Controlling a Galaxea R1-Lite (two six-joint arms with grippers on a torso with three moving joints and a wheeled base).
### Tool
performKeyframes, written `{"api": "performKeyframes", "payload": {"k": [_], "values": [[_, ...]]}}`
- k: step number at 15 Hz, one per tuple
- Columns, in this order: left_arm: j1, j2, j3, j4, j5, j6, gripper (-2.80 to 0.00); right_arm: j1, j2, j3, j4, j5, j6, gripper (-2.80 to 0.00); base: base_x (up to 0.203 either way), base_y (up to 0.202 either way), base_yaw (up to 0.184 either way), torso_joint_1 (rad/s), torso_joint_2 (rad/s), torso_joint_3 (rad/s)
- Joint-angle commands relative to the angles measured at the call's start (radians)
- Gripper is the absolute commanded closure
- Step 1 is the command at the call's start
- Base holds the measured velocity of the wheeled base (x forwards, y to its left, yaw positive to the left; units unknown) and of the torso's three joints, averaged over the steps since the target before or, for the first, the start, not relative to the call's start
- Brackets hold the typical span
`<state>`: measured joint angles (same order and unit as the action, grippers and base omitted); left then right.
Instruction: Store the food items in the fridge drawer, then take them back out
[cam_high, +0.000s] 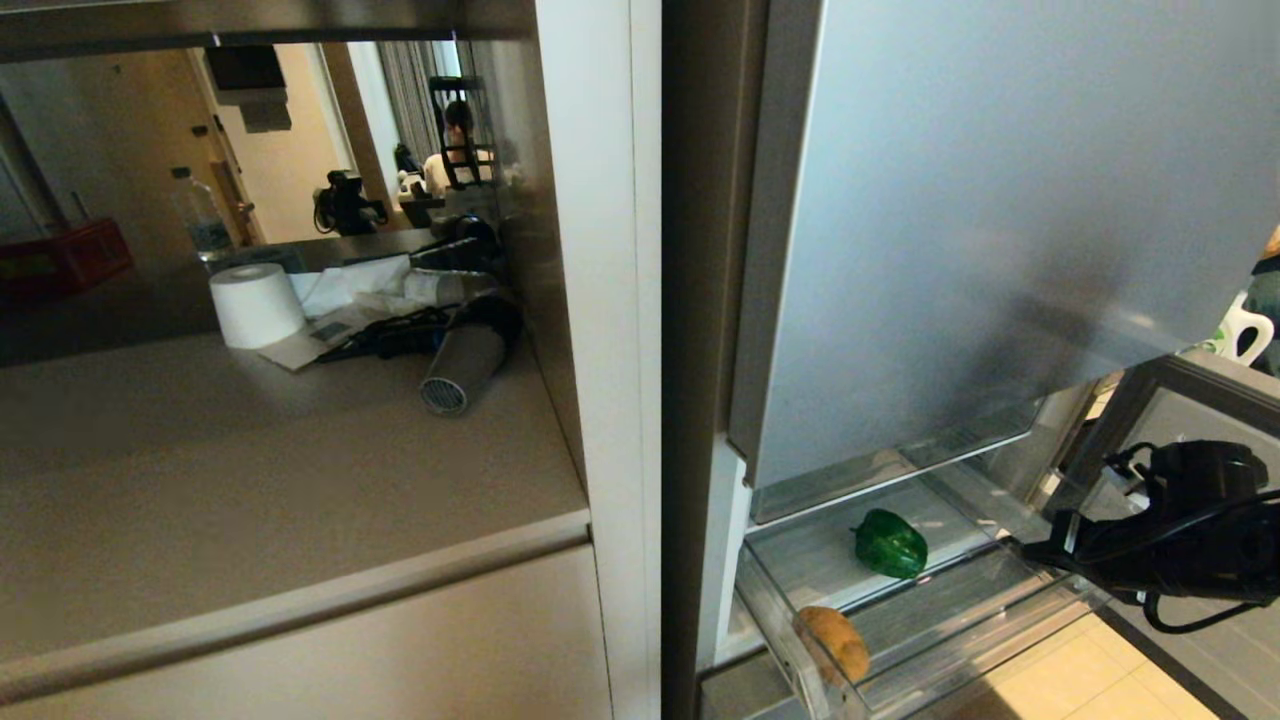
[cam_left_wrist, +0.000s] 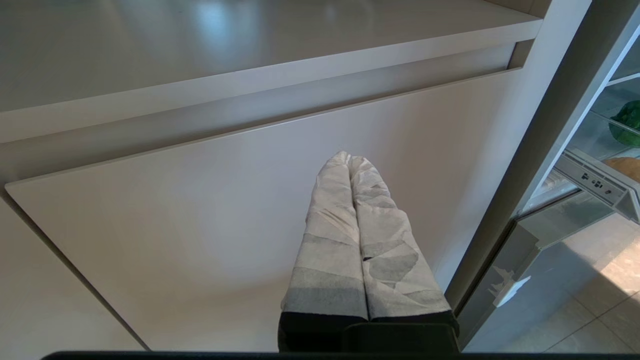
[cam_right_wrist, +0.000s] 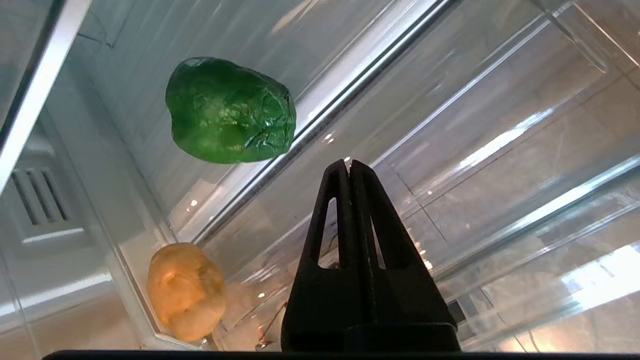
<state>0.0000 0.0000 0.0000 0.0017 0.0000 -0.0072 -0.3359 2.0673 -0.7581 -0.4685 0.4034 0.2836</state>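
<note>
Meanwhile, the right gripper (cam_right_wrist: 350, 165) hangs clenched and empty at the head view's lower right, over the open fridge drawer (cam_high: 960, 640). Inside lie the green bell pepper (cam_high: 889, 543) and, near the front corner, the potato (cam_high: 833, 643). Left gripper (cam_left_wrist: 349, 159), also clenched, faces a cabinet front (cam_left_wrist: 200, 210).

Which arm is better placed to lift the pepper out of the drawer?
Right. The right gripper is over the open drawer near the pepper; the left gripper faces a cabinet front.

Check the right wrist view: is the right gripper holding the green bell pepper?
No, the right gripper is shut on nothing, its fingertips apart from the green bell pepper lying in the fridge drawer.
</note>
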Motion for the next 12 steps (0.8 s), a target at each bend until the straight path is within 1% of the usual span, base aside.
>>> {"api": "performKeyframes", "payload": {"k": [1, 3, 5, 7, 9, 12], "values": [[0.000, 0.000, 0.000, 0.000, 0.000, 0.000, 0.00, -0.012, -0.040, 0.038, 0.000, 0.002, 0.000, 0.00, 0.000, 0.000, 0.000, 0.000, 0.00, 0.000], [0.000, 0.000, 0.000, 0.000, 0.000, 0.000, 0.00, -0.023, -0.081, 0.095, -0.003, 0.003, -0.001, 0.00, 0.000, 0.000, 0.000, 0.000, 0.00, 0.000], [0.000, 0.000, 0.000, 0.000, 0.000, 0.000, 0.00, -0.037, -0.128, 0.151, -0.005, 0.007, -0.029, 0.00, 0.000, 0.000, 0.000, 0.000, 0.00, 0.000], [0.000, 0.000, 0.000, 0.000, 0.000, 0.000, 0.00, -0.040, -0.168, 0.181, -0.005, 0.017, -0.038, 0.00, 0.000, 0.000, 0.000, 0.000, 0.00, 0.000], [0.000, 0.000, 0.000, 0.000, 0.000, 0.000, 0.00, -0.039, -0.177, 0.184, -0.005, 0.018, -0.038, 0.00, 0.000, 0.000, 0.000, 0.000, 0.00, 0.000], [0.000, 0.000, 0.000, 0.000, 0.000, 0.000, 0.00, -0.034, -0.122, 0.163, -0.005, 0.020, -0.039, 0.00, 0.000, 0.000, 0.000, 0.000, 0.00, 0.000]]}}
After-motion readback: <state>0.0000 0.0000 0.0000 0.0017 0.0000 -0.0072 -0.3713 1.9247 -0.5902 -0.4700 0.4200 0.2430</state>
